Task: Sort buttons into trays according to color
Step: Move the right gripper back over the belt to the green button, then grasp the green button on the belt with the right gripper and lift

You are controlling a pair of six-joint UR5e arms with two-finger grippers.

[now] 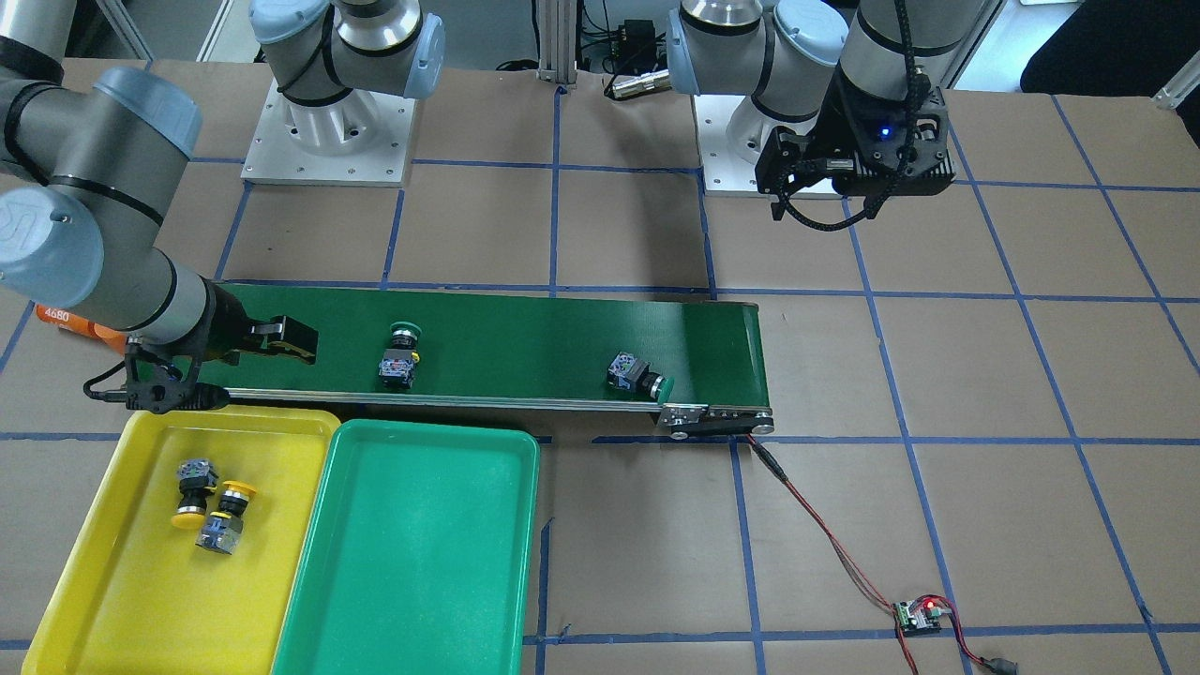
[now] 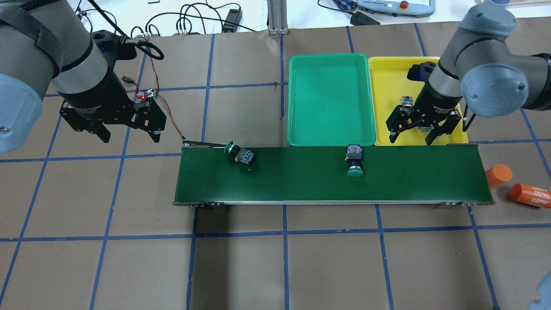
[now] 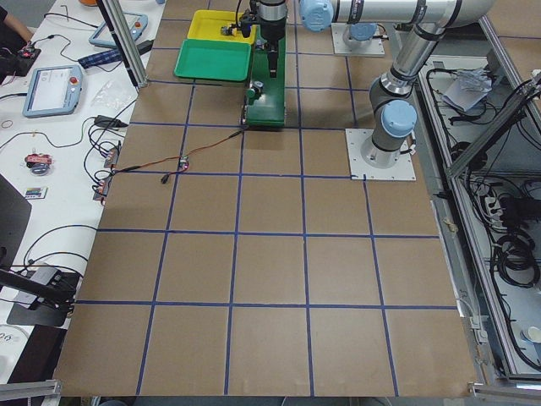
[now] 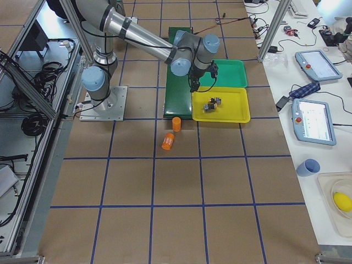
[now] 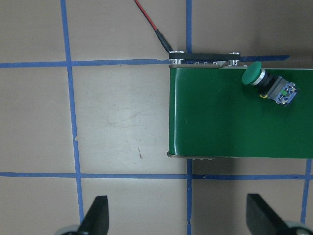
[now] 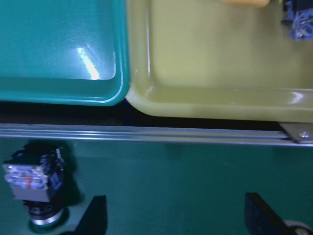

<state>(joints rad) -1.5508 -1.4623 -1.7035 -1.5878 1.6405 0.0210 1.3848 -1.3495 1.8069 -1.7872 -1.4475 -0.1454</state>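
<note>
Two green-capped buttons lie on the dark-green conveyor belt (image 2: 301, 181), one near its left end (image 2: 241, 153) and one in the middle (image 2: 354, 161). Two yellow-capped buttons (image 1: 194, 490) (image 1: 225, 518) lie in the yellow tray (image 1: 94, 581). The green tray (image 1: 412, 562) beside it holds nothing. My right gripper (image 2: 412, 137) is open and empty, above the yellow tray's near edge by the belt. Its wrist view shows the middle green button (image 6: 36, 181) at lower left. My left gripper (image 2: 131, 137) is open and empty over the table left of the belt. Its wrist view shows the other green button (image 5: 266, 83).
Two orange cylinders (image 2: 498, 175) (image 2: 530, 194) lie on the table off the belt's right end. A small control board (image 2: 146, 94) with red wires runs to the belt's left end. Blue tape lines grid the brown table.
</note>
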